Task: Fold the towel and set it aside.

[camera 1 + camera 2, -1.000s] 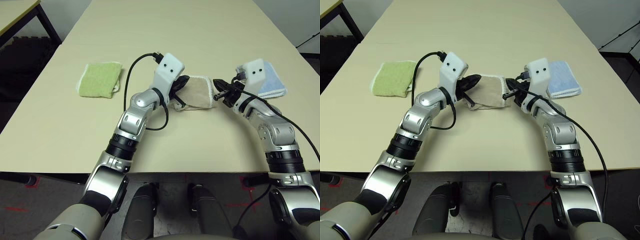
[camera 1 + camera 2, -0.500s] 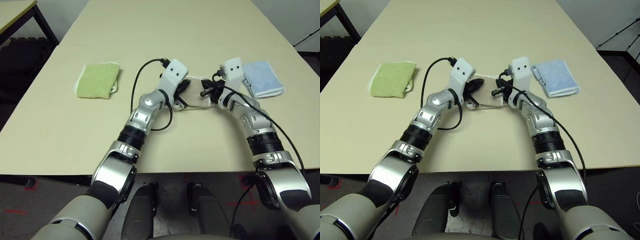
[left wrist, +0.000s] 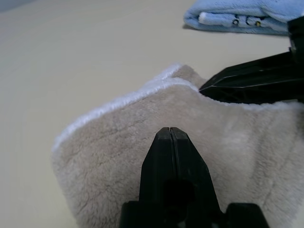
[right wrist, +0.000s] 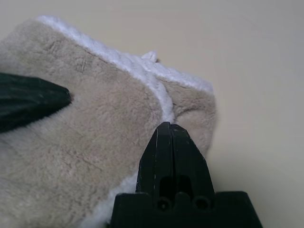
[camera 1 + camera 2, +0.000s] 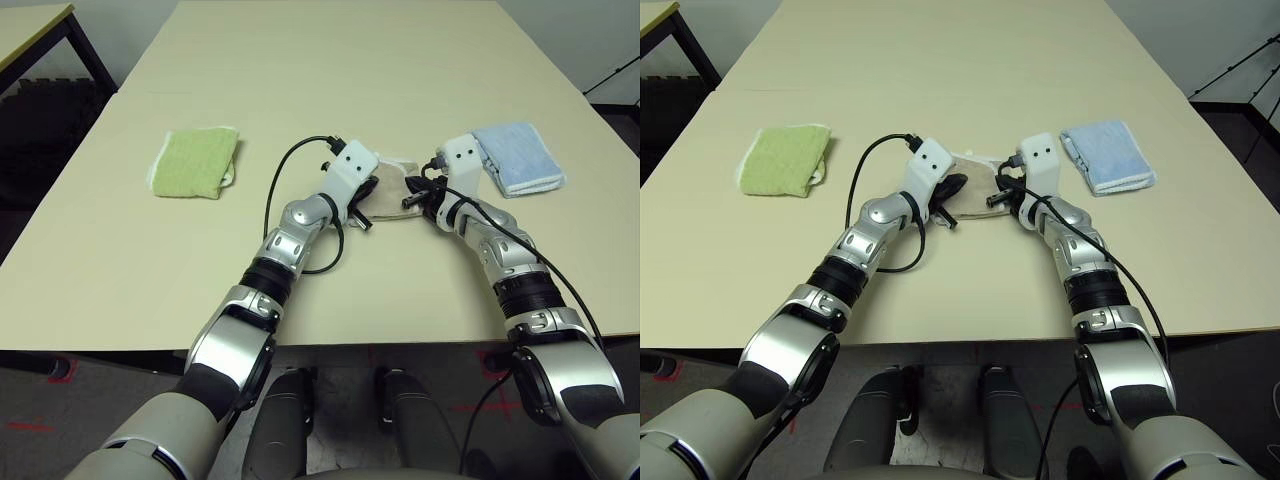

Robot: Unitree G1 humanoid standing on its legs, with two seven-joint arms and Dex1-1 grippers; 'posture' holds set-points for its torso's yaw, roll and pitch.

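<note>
The folded beige towel [image 5: 392, 195] lies mid-surface, its long axis running left to right, between the robot's two hands. The left hand [image 3: 170, 135] and right hand [image 4: 166, 130], each pinched together, press its top from opposite ends, equally near.

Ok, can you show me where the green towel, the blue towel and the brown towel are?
green towel [image 5: 193, 163], left eye view, middle of its folded top.
blue towel [image 5: 518, 158], left eye view, middle of its top face.
brown towel [image 3: 109, 137], left wrist view, fuzzy surface near its white edge.
</note>
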